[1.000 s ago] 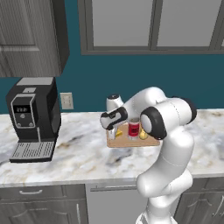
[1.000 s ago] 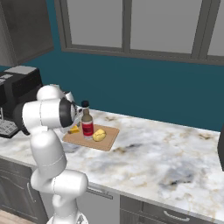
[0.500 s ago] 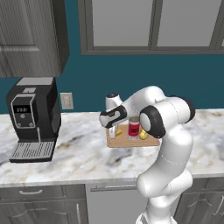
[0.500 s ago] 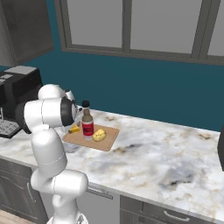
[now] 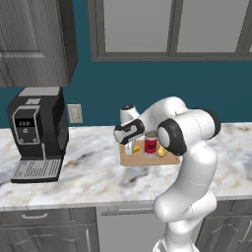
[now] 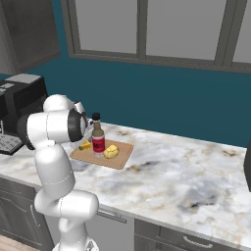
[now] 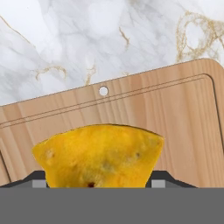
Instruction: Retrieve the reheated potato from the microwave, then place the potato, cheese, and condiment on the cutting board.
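My gripper [image 5: 131, 147] hangs over the left end of the wooden cutting board [image 5: 147, 160], shut on the yellow-orange cheese [image 7: 100, 155] wedge. Dark fingertips [image 7: 38, 180] press the wedge from both sides, and the board [image 7: 175, 113] lies close beneath it. From the right, the cheese [image 6: 86, 145] sits low at the board's [image 6: 120, 159] left edge under my gripper [image 6: 82, 142]. The brown condiment [image 5: 150, 144] bottle stands upright mid-board, with the pale potato [image 5: 162, 151] beside it. Both show again as condiment [image 6: 98, 139] and potato [image 6: 112, 151]. A sliver of the black microwave [image 6: 248, 164] shows at the right border.
A black-and-silver coffee machine [image 5: 37, 133] stands on the marble counter [image 5: 88, 177] far left of the board. Wall cabinets hang above, and a teal wall backs the counter. Open counter [image 6: 186, 176] stretches right of the board.
My hand has shifted a little toward the bottle with the cheese in it. The bottle and potato have not moved.
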Controlling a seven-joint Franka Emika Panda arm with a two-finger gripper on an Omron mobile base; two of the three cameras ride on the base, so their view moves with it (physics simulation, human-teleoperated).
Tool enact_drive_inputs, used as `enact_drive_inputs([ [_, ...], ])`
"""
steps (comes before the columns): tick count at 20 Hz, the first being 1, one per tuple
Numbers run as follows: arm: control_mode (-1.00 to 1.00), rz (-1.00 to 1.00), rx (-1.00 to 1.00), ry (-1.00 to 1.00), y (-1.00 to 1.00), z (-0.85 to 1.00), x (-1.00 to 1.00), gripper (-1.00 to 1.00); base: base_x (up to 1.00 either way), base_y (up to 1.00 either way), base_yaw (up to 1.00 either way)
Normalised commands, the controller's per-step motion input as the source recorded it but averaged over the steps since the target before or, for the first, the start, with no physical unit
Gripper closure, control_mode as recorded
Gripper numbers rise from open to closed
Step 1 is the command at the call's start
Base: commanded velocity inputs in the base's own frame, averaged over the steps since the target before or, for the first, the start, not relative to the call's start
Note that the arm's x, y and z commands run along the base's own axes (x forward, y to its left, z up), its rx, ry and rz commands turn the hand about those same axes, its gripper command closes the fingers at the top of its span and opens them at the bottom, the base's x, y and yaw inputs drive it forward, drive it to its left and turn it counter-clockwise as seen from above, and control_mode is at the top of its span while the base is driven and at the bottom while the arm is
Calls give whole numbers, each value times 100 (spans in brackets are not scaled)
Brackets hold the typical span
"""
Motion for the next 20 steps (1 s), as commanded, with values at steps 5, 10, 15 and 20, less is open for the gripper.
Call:
enact_drive_inputs([
  [5,-100,2,0,0,-2,-14,0,-100,0,0,0],
  [10,-100,4,0,1,0,-8,0,-100,0,0,0],
  [15,-100,3,0,0,0,0,-4,-100,0,0,0],
  [20,-100,1,-1,3,0,7,-3,-100,0,0,0],
])
